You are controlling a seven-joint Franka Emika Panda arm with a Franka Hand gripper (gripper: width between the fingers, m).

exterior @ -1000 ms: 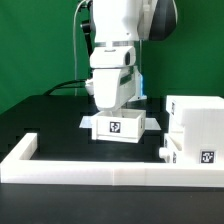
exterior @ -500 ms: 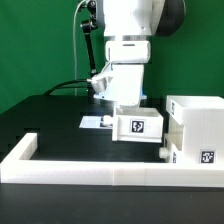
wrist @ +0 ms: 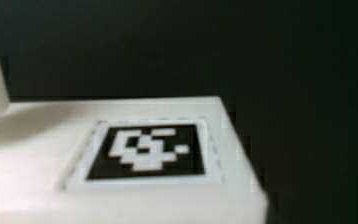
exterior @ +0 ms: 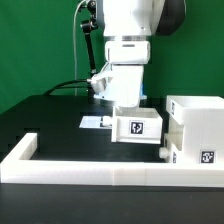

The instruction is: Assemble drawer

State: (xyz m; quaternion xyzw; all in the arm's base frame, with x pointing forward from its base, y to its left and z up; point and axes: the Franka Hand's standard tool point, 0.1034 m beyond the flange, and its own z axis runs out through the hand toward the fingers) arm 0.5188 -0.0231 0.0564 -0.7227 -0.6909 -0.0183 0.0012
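My gripper (exterior: 134, 110) is shut on a small white tray (exterior: 138, 126) with a black-and-white tag on its front. It holds the tray just above the table. The fingers are hidden behind the hand and the tray. The tray's right end is close to the large white open case (exterior: 196, 118) at the exterior view's right. I cannot tell whether they touch. A second tagged white part (exterior: 205, 156) sits low in front of the case. In the wrist view a tagged white face (wrist: 149, 150) fills the lower left of the picture and no fingers show.
The marker board (exterior: 93, 122) lies flat on the black table behind and left of the tray. A low white rim (exterior: 70, 168) runs along the table's front with a raised corner at the left. A black cable hangs behind the arm.
The arm has carried the small tray from over the marker board toward the exterior view's right, up beside the case. Over the last half second it has hardly moved.
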